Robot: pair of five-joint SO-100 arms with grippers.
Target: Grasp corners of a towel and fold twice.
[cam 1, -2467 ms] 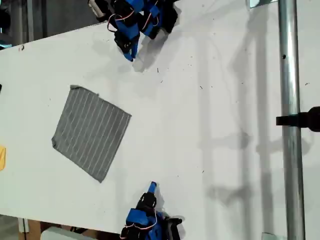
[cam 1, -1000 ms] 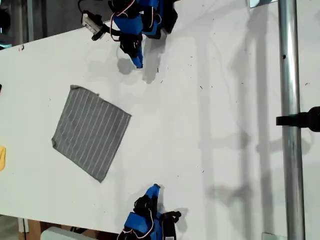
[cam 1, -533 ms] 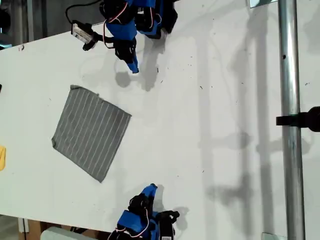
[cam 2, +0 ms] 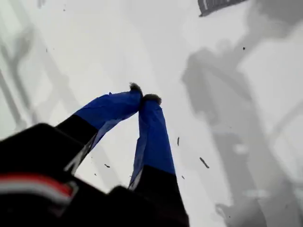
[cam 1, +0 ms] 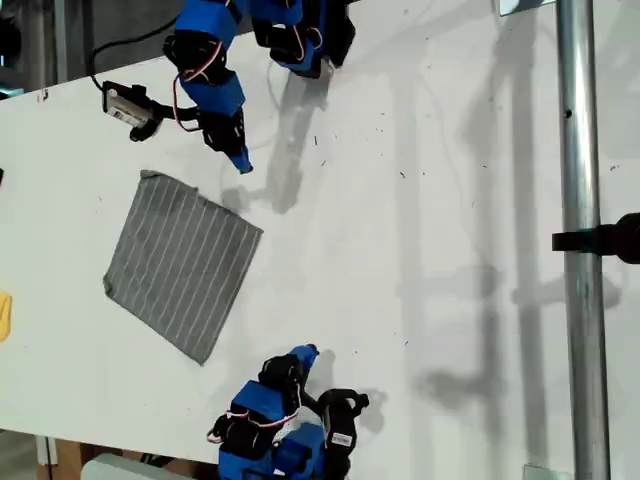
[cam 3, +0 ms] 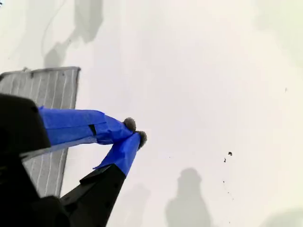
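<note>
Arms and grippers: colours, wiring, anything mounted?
Both arms, at the exterior view's top and bottom, are blue shells over black servos, with loose red and white wires. My first gripper and my second gripper match: blue tapering fingers, black bases, dark fuzzy tips. The top arm carries a small silver-faced camera.
</note>
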